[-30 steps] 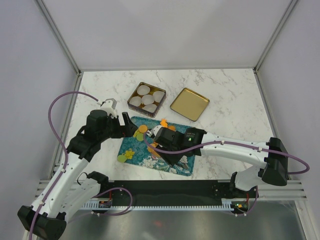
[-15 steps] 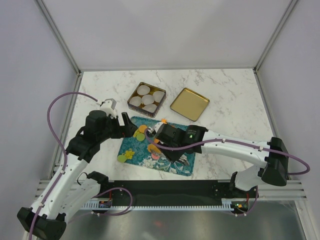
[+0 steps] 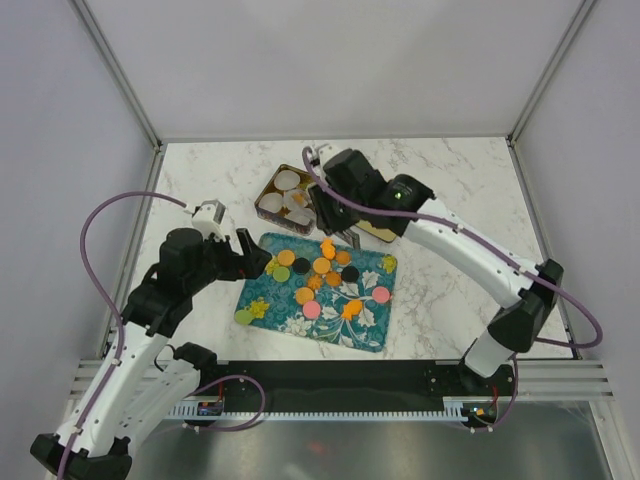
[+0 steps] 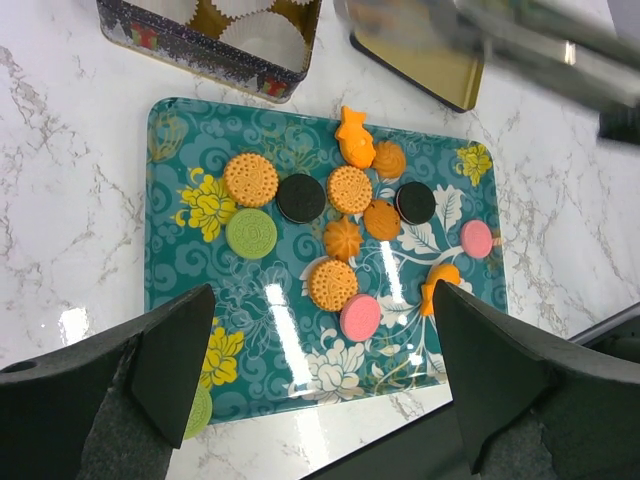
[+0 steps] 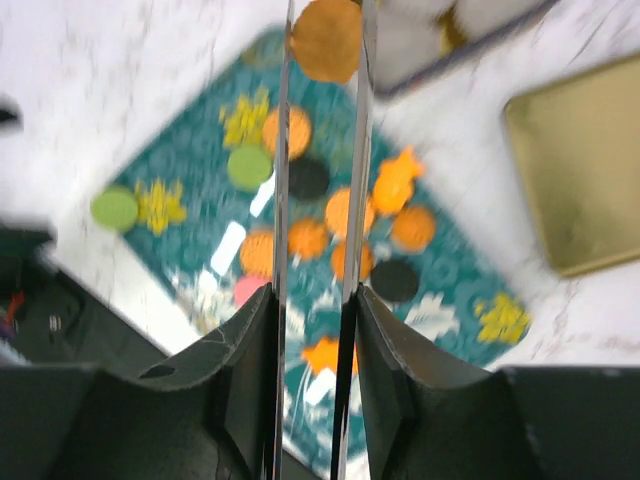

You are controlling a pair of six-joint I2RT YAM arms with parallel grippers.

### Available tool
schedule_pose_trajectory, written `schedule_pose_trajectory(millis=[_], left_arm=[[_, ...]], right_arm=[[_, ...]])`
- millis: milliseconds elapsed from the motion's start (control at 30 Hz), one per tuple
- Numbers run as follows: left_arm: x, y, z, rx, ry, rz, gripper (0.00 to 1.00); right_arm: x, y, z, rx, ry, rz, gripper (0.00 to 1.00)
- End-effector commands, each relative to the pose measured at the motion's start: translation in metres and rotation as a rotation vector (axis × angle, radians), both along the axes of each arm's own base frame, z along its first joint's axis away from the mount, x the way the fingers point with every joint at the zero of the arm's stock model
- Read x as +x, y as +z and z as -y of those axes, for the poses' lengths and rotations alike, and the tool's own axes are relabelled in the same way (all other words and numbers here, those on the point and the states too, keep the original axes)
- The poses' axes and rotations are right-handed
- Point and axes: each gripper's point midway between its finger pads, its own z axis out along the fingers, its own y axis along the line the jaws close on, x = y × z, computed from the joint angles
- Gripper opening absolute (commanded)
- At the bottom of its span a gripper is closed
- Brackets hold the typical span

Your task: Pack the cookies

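right gripper (image 5: pixel 322 28) lifted to tin (image 3: pixel 261 208), clamping orange cookie (image 5: pixel 326 45)

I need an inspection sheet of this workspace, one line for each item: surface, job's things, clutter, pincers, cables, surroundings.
Surface: marble table with a teal floral tray on it.
Job's things: cookies lie on the tray, mostly orange; a square tin holds white paper cups; a gold lid lies beside it.
Clutter: nothing seen.
Pincers: left pincer open and empty at the tray's left side; right pincer closed on an orange cookie, by the tin.
Cables: a purple cable loops along each arm.
Surroundings: white walls, metal frame.
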Motion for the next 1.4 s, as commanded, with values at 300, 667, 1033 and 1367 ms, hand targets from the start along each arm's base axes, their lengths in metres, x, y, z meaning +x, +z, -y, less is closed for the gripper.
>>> schedule_pose_trajectory(millis=[300,667,1033,1367], left_arm=[[-0.008,0.008,-0.014,0.032,0.016,0.098,0.97],[-0.008,0.008,-0.014,0.026,0.02,0.102,0.98],[-0.008,0.007,-0.013,0.026,0.015,0.1,0.98],[-0.008,0.007,-0.012,0.023,0.013,0.102,0.98]], right_arm=[[0.192,0.018,-0.041,0.145,-0.169,0.204,0.27],[0.227,-0.046,-0.066,0.203,-0.155,0.122,0.27],[0.219,-0.08,-0.069,0.193,-0.146,0.057,0.26],[0.216,-0.097,-0.067,0.17,-0.15,0.03,0.4]])
